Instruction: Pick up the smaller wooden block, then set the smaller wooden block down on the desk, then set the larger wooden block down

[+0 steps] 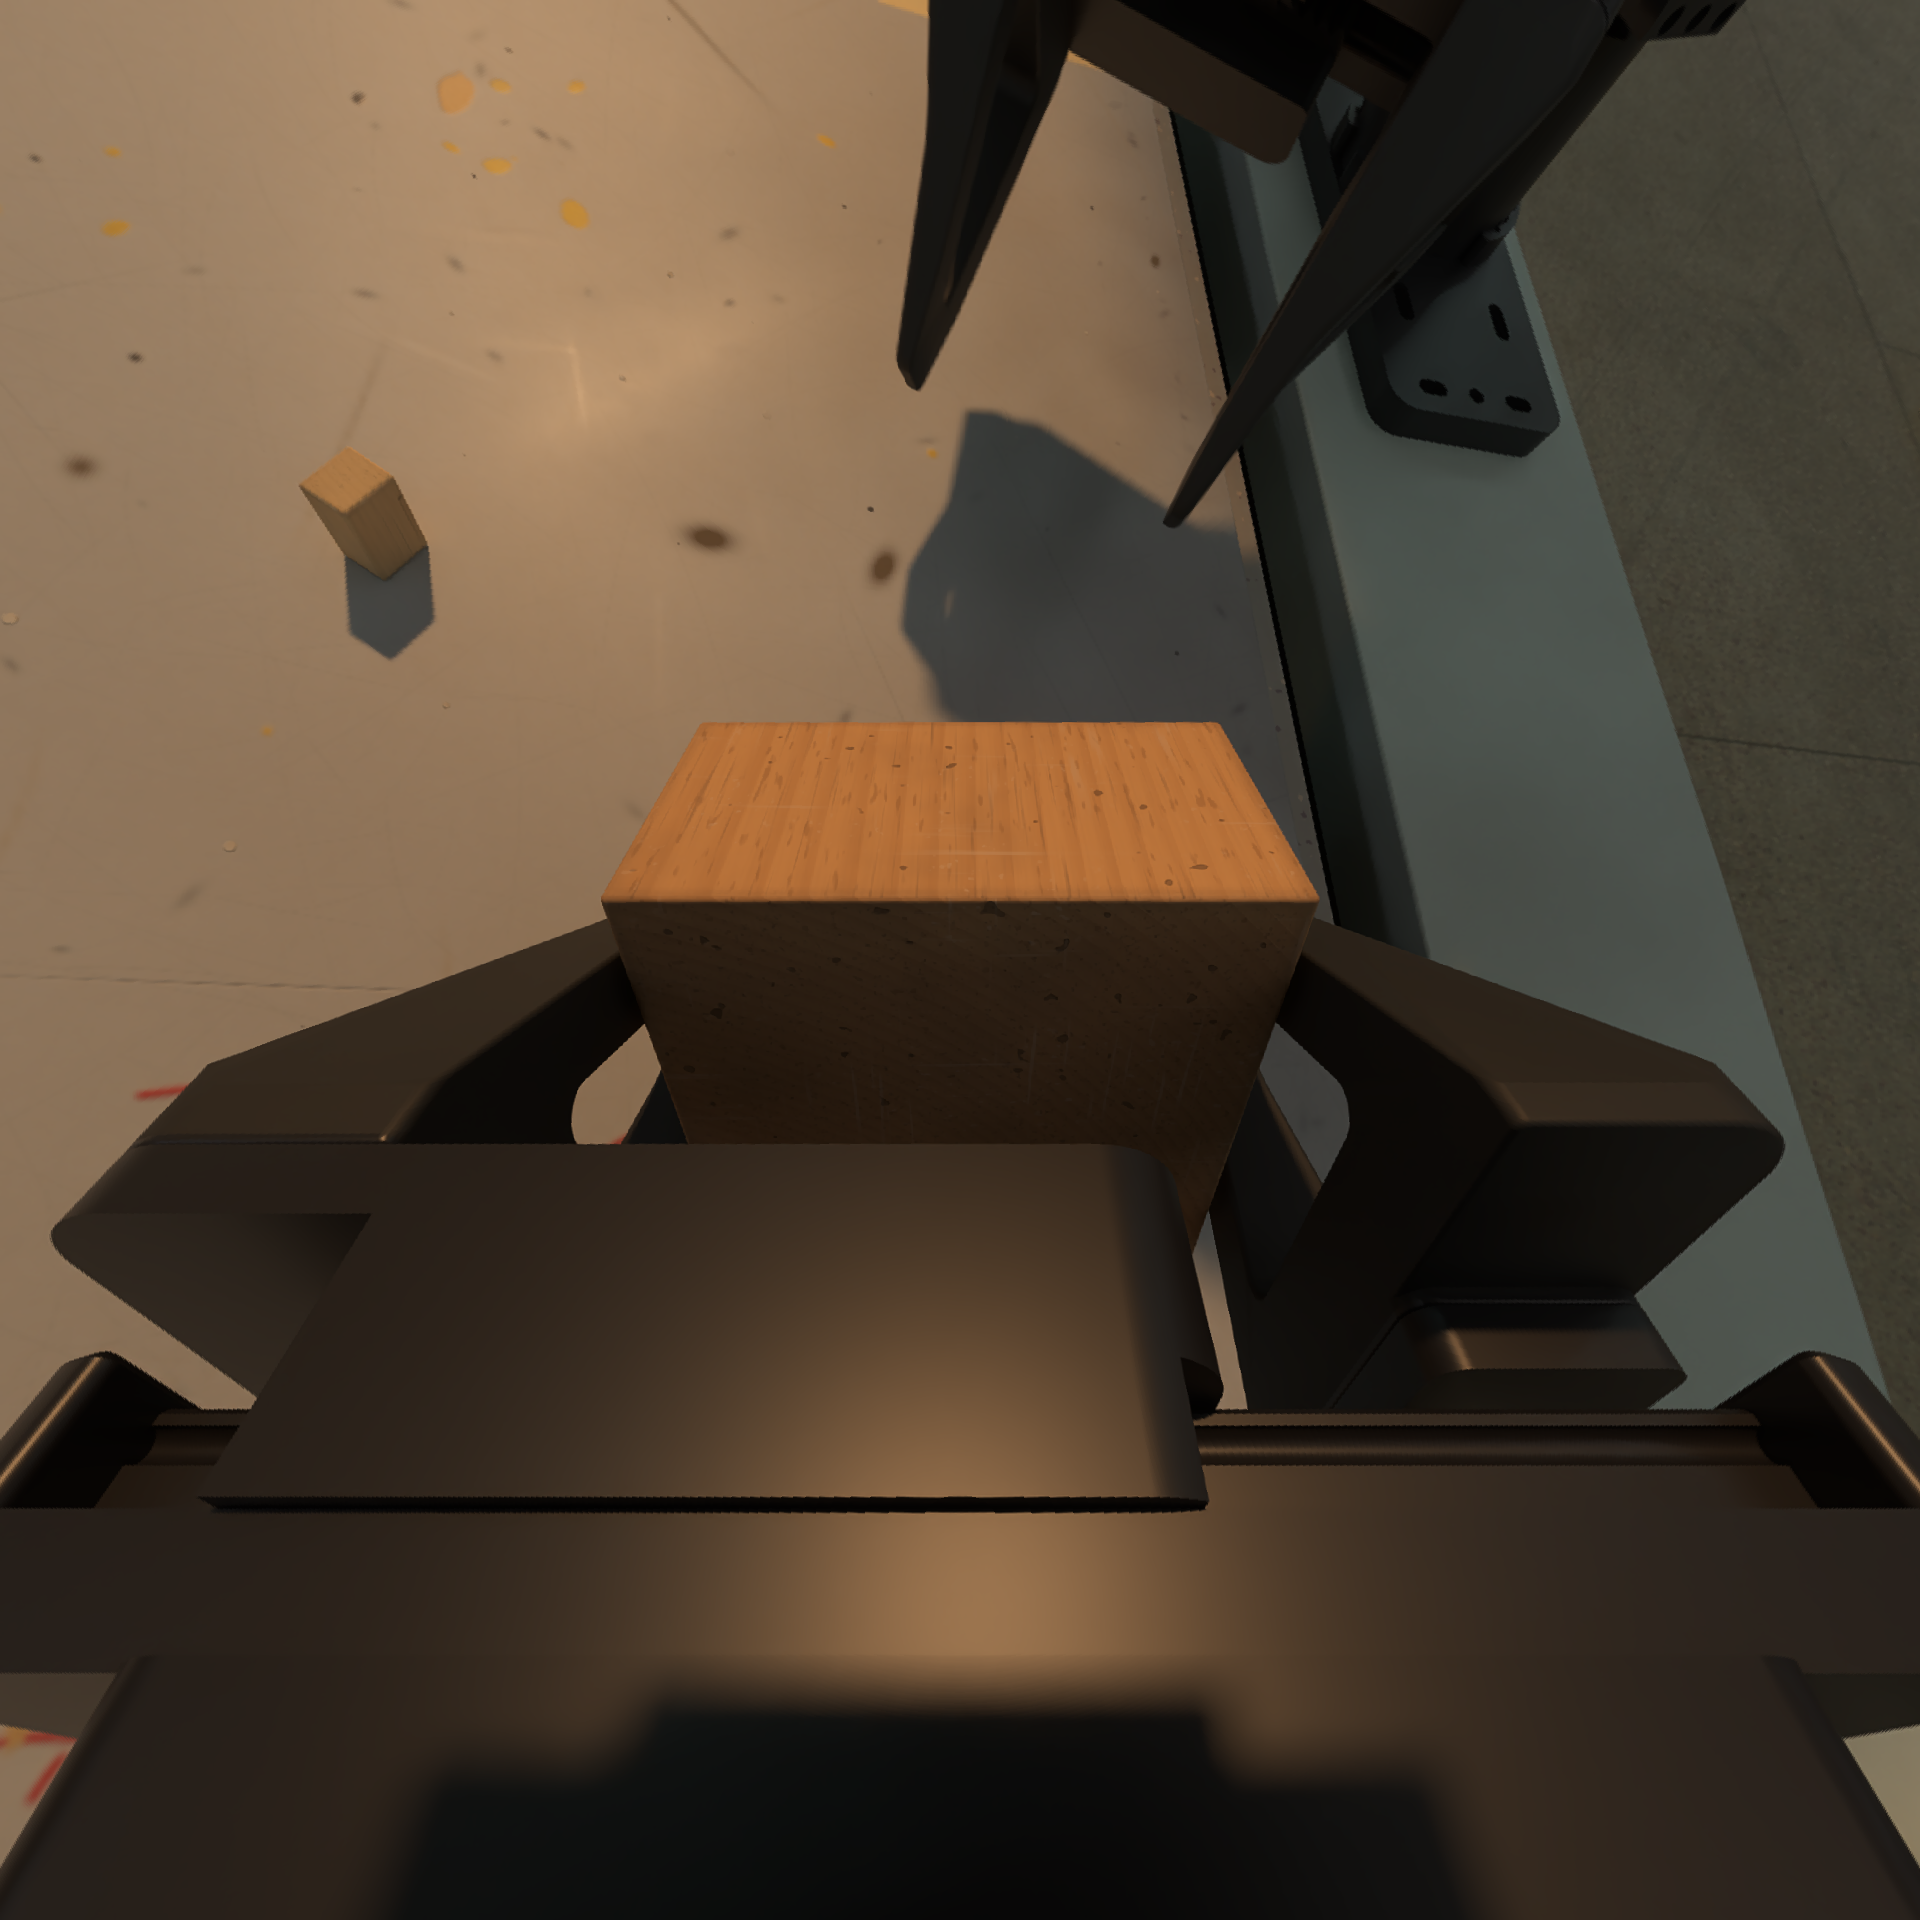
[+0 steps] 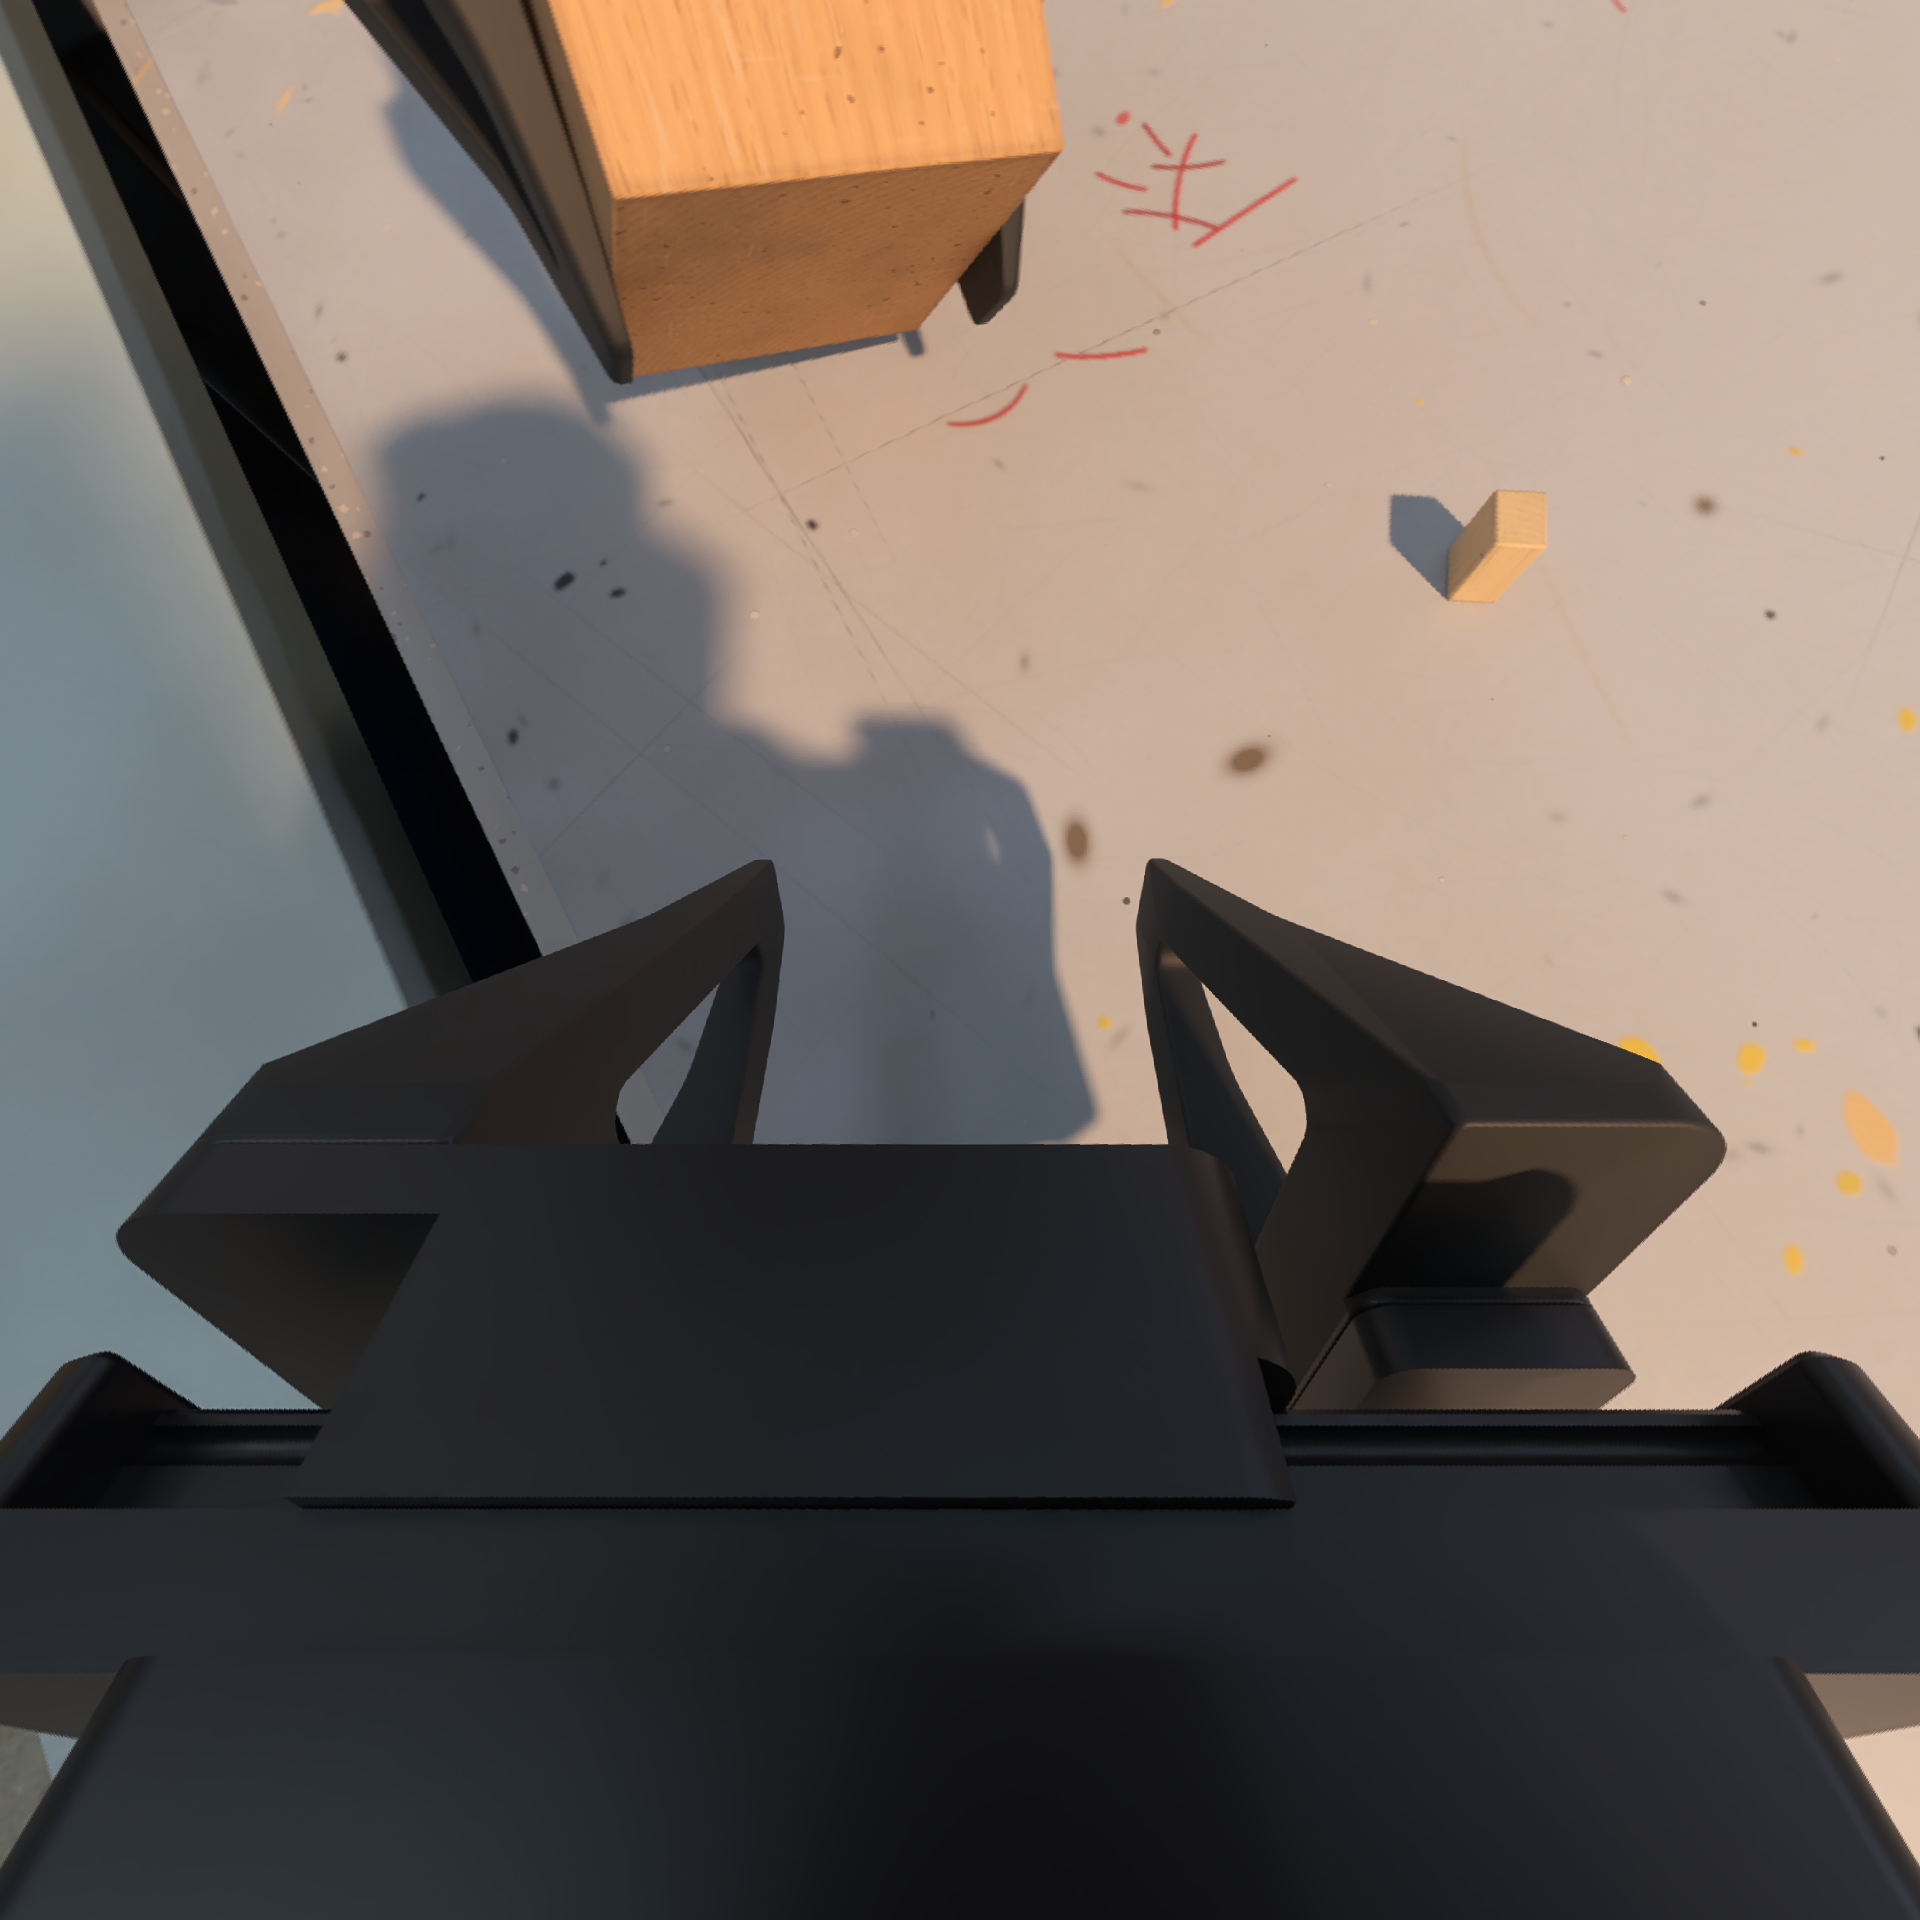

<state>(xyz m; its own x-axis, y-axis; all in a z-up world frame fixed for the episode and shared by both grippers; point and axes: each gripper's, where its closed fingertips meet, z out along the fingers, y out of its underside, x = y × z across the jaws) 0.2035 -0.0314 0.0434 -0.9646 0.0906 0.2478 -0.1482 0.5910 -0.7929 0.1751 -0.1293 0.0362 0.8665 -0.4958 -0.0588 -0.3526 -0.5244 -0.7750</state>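
My left gripper (image 1: 961, 930) is shut on the larger wooden block (image 1: 961, 831), one finger on each side, and holds it above the desk (image 1: 623, 312). The right wrist view shows this block (image 2: 810, 156) at the top, between the left gripper's fingers (image 2: 992, 281). The smaller wooden block (image 1: 364, 514) lies alone on the desk at the left, apart from both grippers; in the right wrist view it (image 2: 1496, 545) is at the right. My right gripper (image 2: 961, 873) is open and empty above the desk. It also hangs at the top of the left wrist view (image 1: 1044, 447).
The desk's edge (image 2: 343, 582) runs close to both grippers, with a grey rail and a black bracket (image 1: 1465, 353) beyond it, then the floor. The desk top has paint spots and red scribbles (image 2: 1184, 187).
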